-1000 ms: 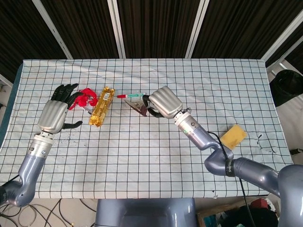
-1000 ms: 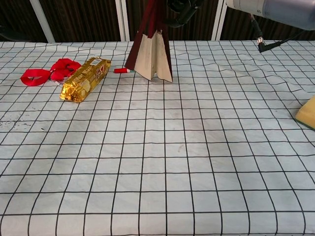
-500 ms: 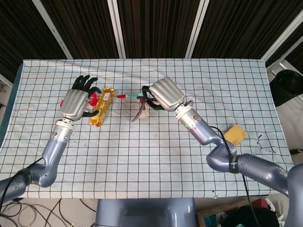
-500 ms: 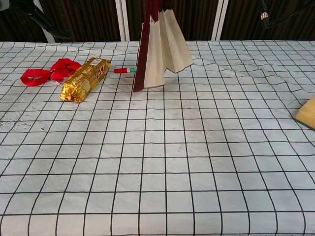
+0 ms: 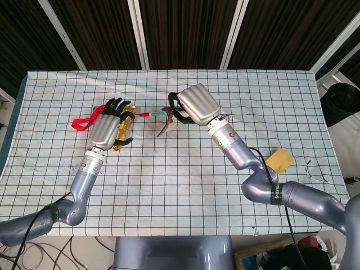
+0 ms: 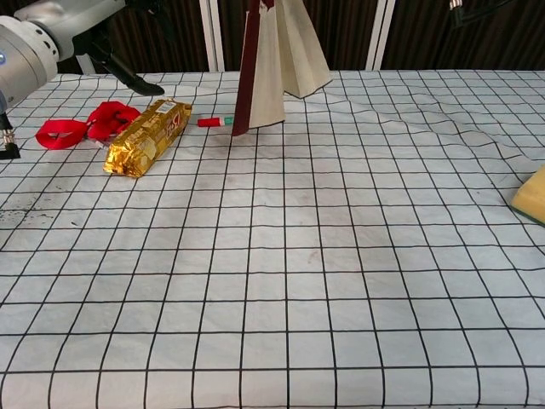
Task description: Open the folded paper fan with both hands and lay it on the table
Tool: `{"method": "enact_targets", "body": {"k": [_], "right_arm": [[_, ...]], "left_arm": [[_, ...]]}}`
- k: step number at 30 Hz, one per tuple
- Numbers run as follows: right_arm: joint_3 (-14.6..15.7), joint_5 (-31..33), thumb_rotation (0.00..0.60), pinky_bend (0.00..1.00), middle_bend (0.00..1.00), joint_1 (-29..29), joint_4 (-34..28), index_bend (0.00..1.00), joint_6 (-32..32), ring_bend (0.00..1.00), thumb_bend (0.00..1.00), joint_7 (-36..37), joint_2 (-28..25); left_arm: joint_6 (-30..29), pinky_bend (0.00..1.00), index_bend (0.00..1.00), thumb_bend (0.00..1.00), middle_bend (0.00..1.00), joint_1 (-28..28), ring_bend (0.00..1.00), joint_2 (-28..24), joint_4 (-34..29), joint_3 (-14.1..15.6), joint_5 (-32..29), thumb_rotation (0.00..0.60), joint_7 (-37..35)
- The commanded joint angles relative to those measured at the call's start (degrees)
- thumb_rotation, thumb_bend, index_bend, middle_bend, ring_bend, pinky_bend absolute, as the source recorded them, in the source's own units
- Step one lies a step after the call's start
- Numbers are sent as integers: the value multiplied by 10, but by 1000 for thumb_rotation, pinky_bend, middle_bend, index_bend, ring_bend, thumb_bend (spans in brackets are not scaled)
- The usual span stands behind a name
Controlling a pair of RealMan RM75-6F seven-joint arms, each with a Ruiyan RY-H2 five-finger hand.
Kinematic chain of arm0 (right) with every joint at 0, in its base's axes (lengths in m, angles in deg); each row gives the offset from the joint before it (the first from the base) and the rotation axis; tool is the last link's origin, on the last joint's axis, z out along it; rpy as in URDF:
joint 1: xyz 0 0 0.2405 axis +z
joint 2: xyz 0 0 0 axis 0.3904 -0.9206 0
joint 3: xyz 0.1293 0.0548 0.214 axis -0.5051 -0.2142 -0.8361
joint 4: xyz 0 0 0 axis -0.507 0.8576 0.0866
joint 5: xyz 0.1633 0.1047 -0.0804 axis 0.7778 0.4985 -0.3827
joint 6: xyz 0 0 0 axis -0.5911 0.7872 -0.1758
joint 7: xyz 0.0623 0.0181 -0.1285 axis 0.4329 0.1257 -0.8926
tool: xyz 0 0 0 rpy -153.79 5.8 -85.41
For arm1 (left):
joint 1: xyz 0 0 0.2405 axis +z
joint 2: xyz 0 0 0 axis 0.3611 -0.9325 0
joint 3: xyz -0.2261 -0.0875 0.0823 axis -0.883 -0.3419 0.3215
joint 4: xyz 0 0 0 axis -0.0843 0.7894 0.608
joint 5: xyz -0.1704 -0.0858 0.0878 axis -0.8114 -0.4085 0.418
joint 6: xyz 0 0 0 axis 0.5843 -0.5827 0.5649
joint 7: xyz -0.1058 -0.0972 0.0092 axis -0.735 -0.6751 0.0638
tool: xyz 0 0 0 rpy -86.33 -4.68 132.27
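The paper fan point(image 6: 281, 60) hangs partly spread and upright, cream pleats behind a dark red guard stick whose tip hangs above the table. In the head view the fan point(image 5: 165, 126) shows as a dark sliver under my right hand point(image 5: 194, 106), which grips its top end. My left hand point(image 5: 108, 125) hovers over the gold packet, fingers apart and holding nothing, a short way left of the fan. In the chest view my left hand point(image 6: 60, 34) enters at the top left, its dark fingers point(image 6: 132, 78) reaching right.
A gold foil packet point(image 6: 146, 136) lies left of the fan, with a red ribbon point(image 6: 81, 128) beside it. A red and green pen point(image 6: 213, 122) lies between the packet and the fan. A yellow sponge point(image 5: 278, 160) sits at the right edge.
My left hand has moved right, from beside the red ribbon to over the gold packet. My right hand has lifted and turned the fan, and its pleats have spread a little.
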Motion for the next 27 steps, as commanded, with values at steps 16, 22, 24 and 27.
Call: {"method": "enact_targets", "body": {"k": [16, 22, 24, 27], "right_arm": [[-23, 100, 600, 777, 874, 19, -47, 777, 21, 934, 387, -55, 1], [-25, 116, 600, 777, 874, 26, -59, 777, 25, 934, 388, -67, -3], [-26, 120, 600, 777, 874, 27, -64, 777, 26, 934, 388, -69, -4], [-25, 123, 600, 777, 874, 29, -69, 777, 27, 934, 387, -72, -6]], "left_arm": [[-40, 0, 400, 172, 118, -36, 0, 125, 140, -10, 28, 600, -54], [-42, 0, 406, 179, 123, -54, 0, 161, 185, -19, 31, 600, -66], [-42, 0, 406, 179, 124, -60, 0, 170, 197, -24, 31, 600, -67], [-42, 0, 409, 181, 130, -70, 0, 183, 212, -31, 29, 600, -71]]}}
